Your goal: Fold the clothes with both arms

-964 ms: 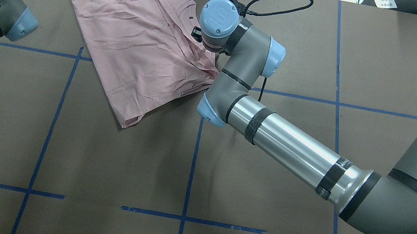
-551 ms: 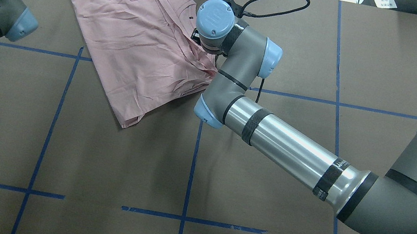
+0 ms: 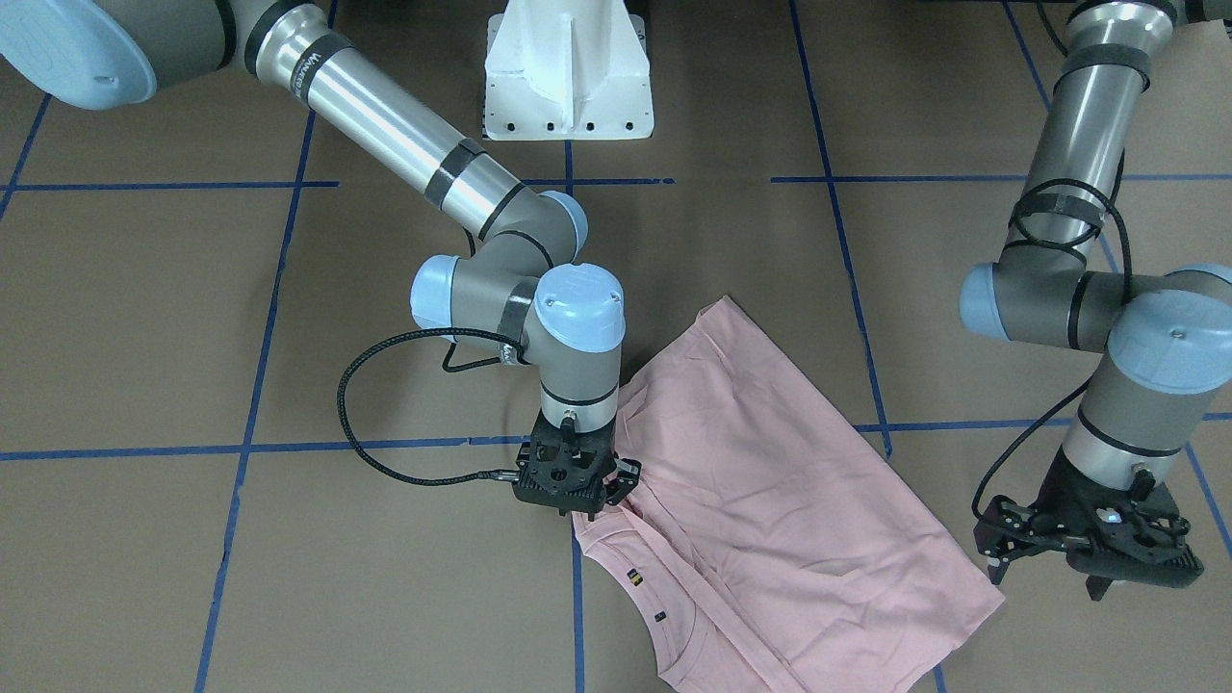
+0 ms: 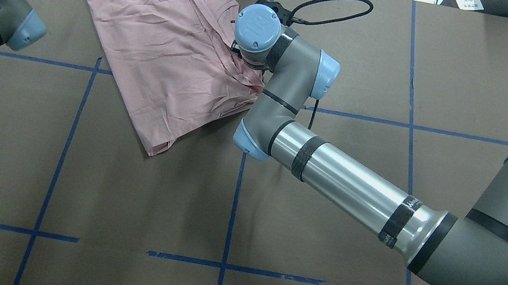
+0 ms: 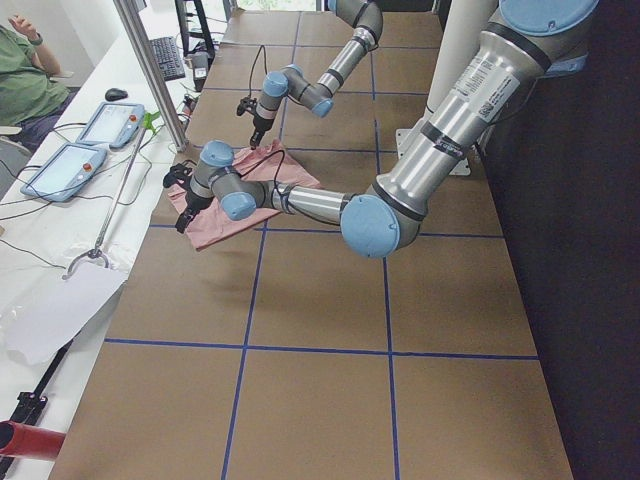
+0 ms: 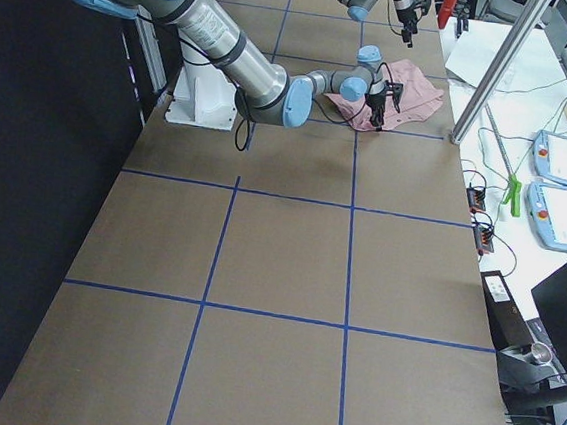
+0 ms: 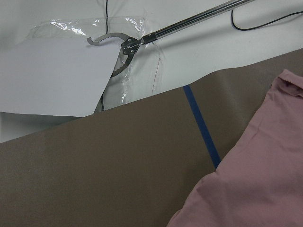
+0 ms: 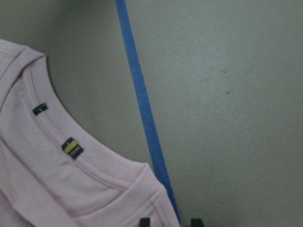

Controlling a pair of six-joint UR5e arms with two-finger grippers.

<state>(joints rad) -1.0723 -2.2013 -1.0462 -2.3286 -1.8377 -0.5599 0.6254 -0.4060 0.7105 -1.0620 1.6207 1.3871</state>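
The clothes are one pale pink T-shirt, lying folded and creased on the brown table at the far left of centre. Its ribbed collar with two small tags shows in the right wrist view. My right gripper stands over the shirt's collar-side edge. It is closing, with the shoulder corner of the fabric reaching between its fingertips. My left gripper hangs open just off the shirt's opposite corner, holding nothing. From the left wrist, the shirt, the table and things beyond its edge show.
Blue tape lines divide the table into squares. The white pedestal base sits at the robot's side. Beyond the far table edge lie a metal grabber tool, a white sheet and cables. A seated person and teach pendants are there too.
My right arm's wrist has shifted a little left, further over the shirt's collar-side edge. The left arm and the shirt have stayed put.
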